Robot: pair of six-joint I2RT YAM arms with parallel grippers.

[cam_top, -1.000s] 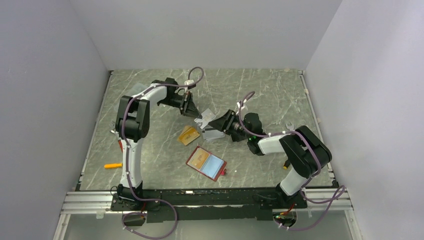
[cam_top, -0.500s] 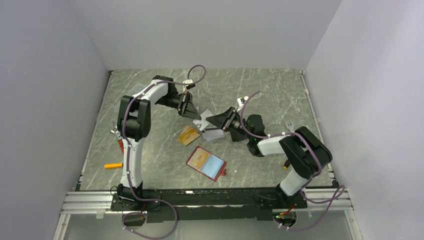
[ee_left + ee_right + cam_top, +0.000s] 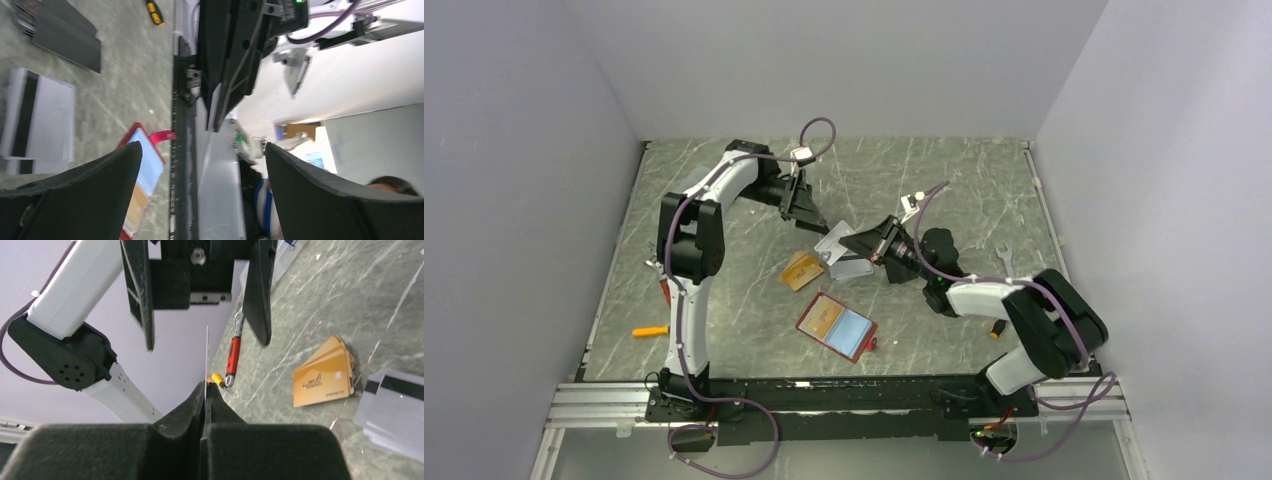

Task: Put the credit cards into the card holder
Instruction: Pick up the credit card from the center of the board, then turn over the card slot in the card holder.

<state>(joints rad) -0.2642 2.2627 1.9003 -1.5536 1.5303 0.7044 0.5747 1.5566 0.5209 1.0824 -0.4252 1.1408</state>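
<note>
A silver-white credit card (image 3: 833, 243) hangs in the air over the table, pinched at one edge by my right gripper (image 3: 852, 240), which is shut on it. The right wrist view has this card (image 3: 206, 352) edge-on, rising from the closed right gripper (image 3: 205, 387). My left gripper (image 3: 810, 217) stands open around the card's far end, its fingers (image 3: 143, 295) apart from it. Gold credit cards (image 3: 801, 270) and silver ones (image 3: 852, 268) lie on the table. The dark-red card holder (image 3: 836, 325) lies open nearer the front, with a gold card inside.
An orange screwdriver (image 3: 650, 331) and a red-handled tool (image 3: 664, 290) lie by the left edge. A small wrench (image 3: 1004, 257) lies behind the right arm. Grey walls enclose the marble tabletop (image 3: 964, 190).
My right gripper has closed on the silver card. The left gripper, which was gripping it, has opened and drawn back a little toward the upper left.
</note>
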